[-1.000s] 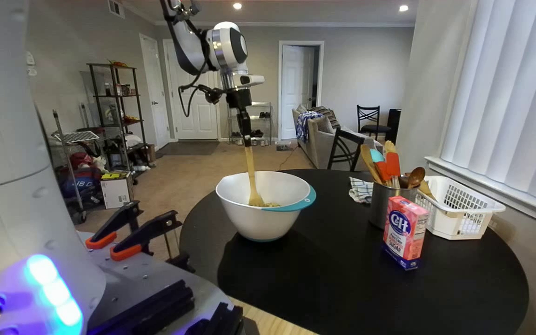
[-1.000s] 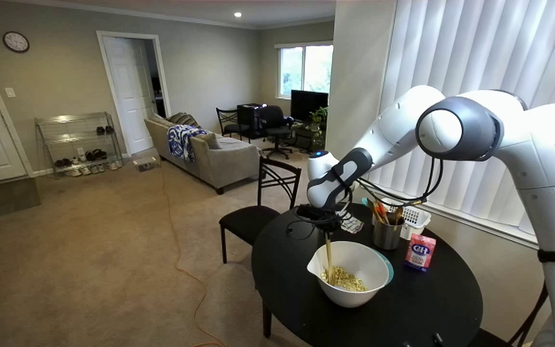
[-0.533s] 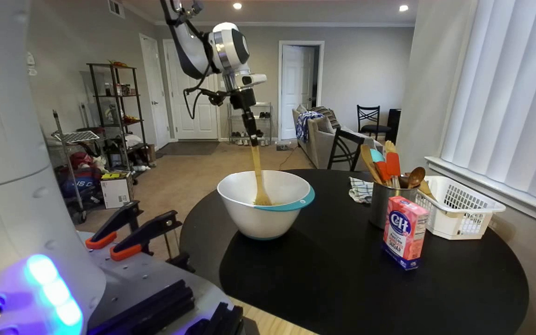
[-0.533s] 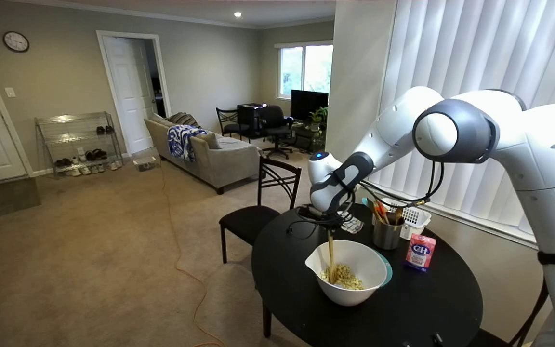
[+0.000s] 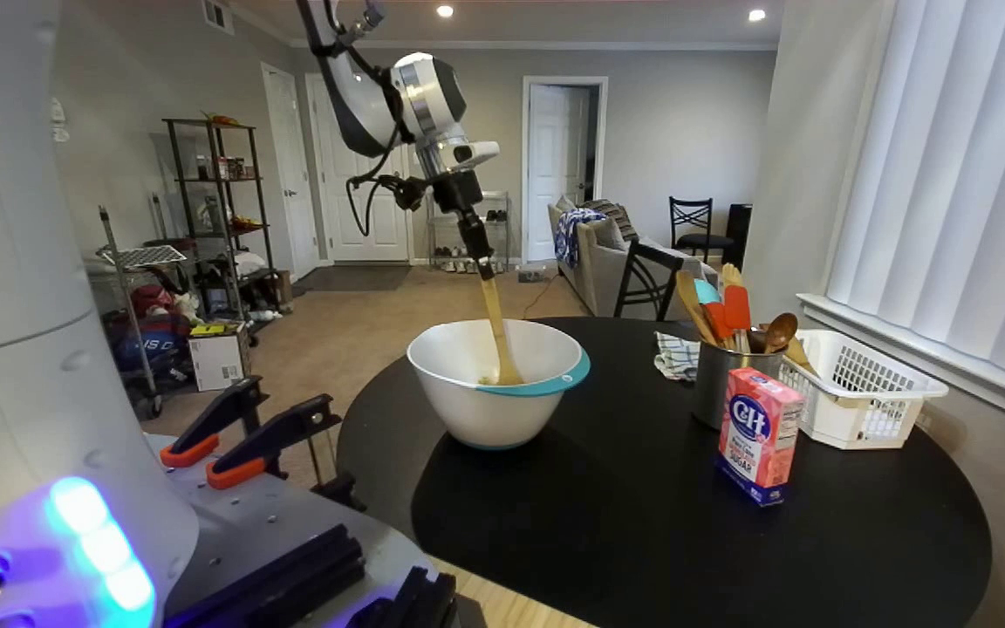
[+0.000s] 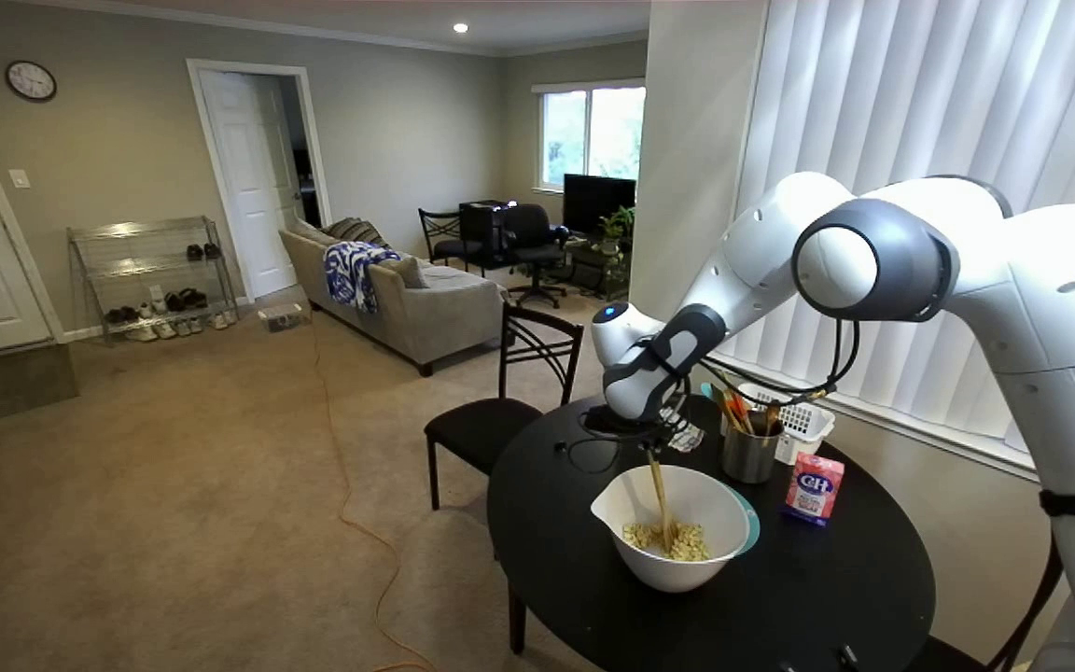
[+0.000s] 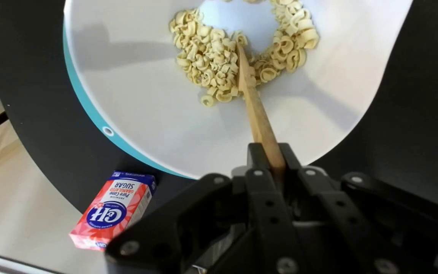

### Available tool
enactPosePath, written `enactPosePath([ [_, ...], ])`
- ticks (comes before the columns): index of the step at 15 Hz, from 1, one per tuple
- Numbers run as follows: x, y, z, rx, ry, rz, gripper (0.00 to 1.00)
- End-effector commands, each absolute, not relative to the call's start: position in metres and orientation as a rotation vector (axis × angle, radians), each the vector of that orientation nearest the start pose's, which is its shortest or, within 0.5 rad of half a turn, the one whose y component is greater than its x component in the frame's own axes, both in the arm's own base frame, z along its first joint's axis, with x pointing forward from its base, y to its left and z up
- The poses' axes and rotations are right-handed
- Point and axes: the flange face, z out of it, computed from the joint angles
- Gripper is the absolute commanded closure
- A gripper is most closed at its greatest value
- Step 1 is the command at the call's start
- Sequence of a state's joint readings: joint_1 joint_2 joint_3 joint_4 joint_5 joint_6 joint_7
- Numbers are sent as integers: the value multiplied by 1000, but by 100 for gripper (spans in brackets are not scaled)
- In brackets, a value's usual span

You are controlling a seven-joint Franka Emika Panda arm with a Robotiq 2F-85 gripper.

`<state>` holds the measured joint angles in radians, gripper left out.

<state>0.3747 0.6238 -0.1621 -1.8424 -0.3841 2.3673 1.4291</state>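
The long, pale wooden utensil point(image 7: 259, 114) could have twisted loose from my black two-finger gripper point(image 7: 272, 154).
The gripper was closed around its handle, and its head sat among cream-coloured pasta curls point(image 7: 207, 57) inside the white, teal-edged mixing bowl point(image 7: 139, 97). A hard sideways push could have turned the handle in that narrow grip or, as nothing clamped the bowl, slid it across the round black table point(image 5: 607, 528); too quick a sweep might have flicked pasta over the rim. I couldn't fairly tell whether the tip pressed the bowl's floor.
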Motion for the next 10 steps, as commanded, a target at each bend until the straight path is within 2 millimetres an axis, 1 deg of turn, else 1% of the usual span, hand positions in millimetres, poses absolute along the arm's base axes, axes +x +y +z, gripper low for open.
enactPosePath([
  [1,614,132,181,-3160,1498,-285,97],
  [5,605,137,178,-3235,1452,-150,97],
  [10,606,158,175,-3223,1213,-50,97],
])
